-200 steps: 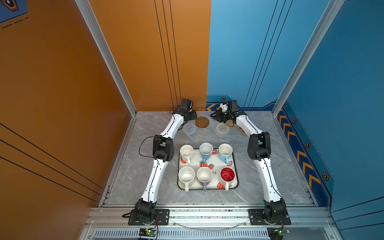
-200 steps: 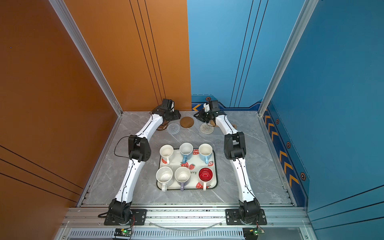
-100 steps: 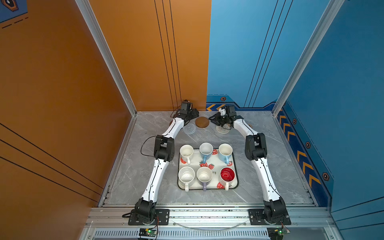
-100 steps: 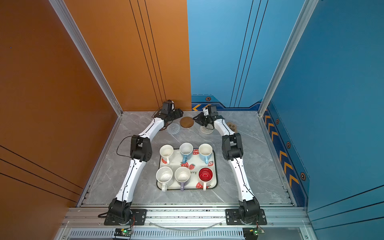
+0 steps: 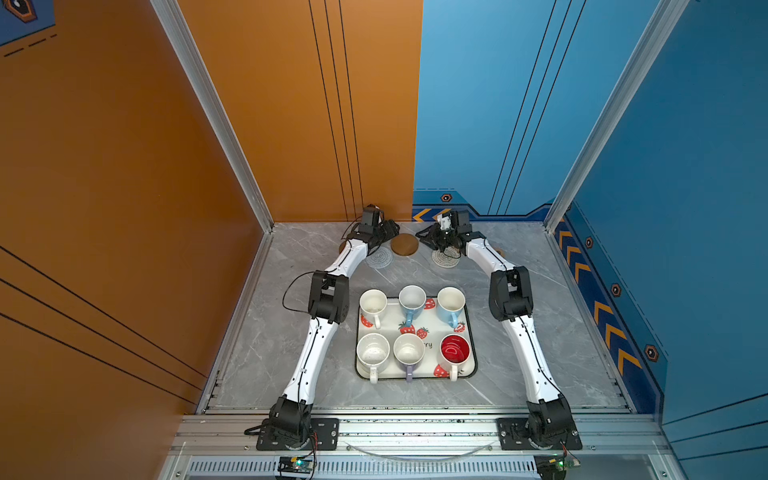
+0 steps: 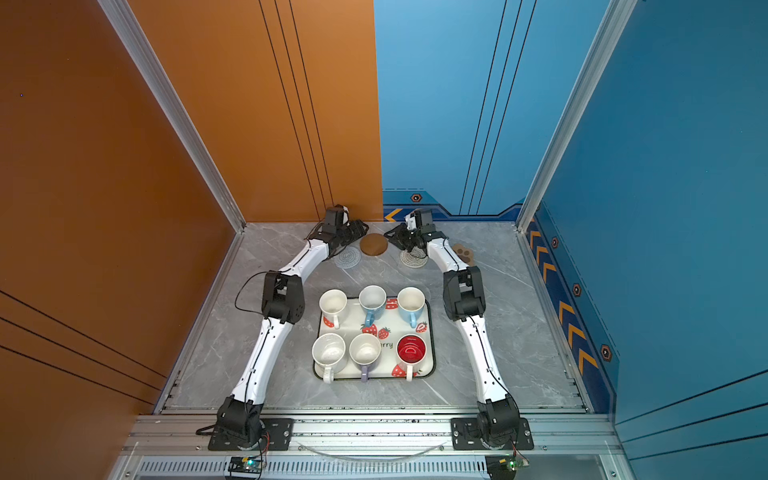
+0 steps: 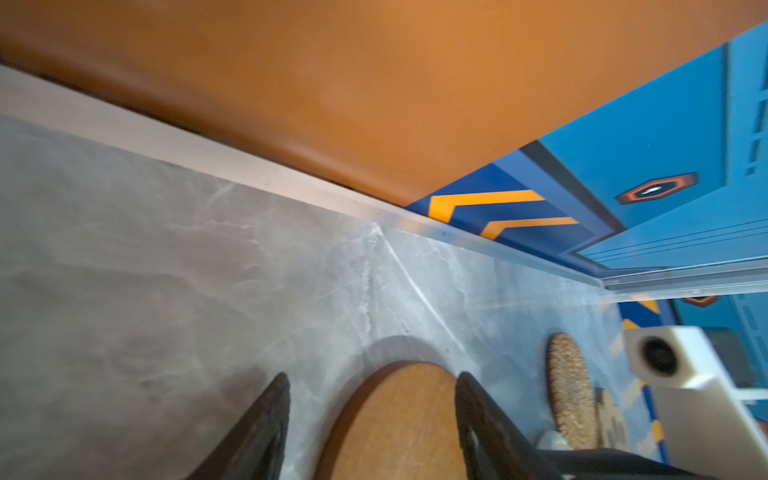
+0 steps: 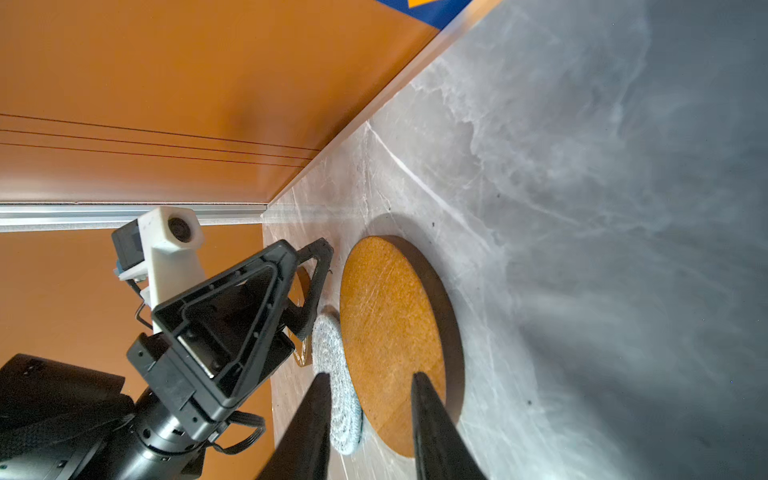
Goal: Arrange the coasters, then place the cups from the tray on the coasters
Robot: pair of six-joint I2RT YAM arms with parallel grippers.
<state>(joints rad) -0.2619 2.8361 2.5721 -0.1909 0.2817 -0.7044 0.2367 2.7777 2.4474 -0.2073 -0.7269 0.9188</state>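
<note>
Brown coaster [image 5: 404, 244] near back wall [image 5: 299, 124]

Both top views high, looking down, wrist views low, near, sharing brown disc [image 7: 399, 424]

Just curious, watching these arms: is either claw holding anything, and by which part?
Nothing seems held: left claw and right claw both stand open near the brown coaster.

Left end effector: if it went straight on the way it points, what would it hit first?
Probably the brown disc coaster, just ahead between the open fingers of the left end effector; depth is unclear.
</note>
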